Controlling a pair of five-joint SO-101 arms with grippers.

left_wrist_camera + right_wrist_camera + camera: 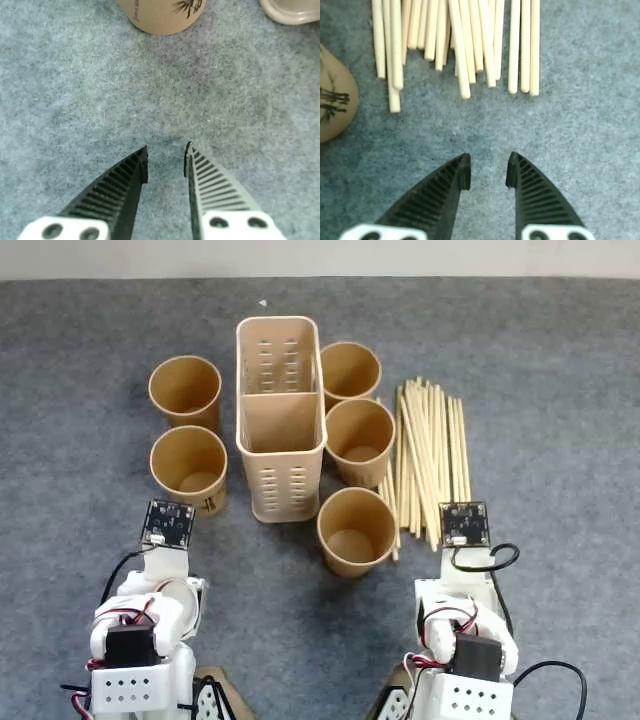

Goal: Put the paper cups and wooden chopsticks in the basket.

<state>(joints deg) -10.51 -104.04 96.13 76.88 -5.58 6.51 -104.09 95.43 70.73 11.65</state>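
Low over carpet [75, 100], left arm [150, 610] folded back, jaws apart, right arm [465, 625] likewise, facing chopsticks [460, 40]

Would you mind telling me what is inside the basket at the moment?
The basket has two compartments split by a divider, with bare inner walls showing; the paper cups and chopsticks all sit outside it. The compartment floors are hidden by the walls.

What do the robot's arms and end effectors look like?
The left arm and right arm are white with black motors, red and black wires, and black wrist camera boards. The left end effector and right end effector have ribbed, pointed fingers on white mounts.
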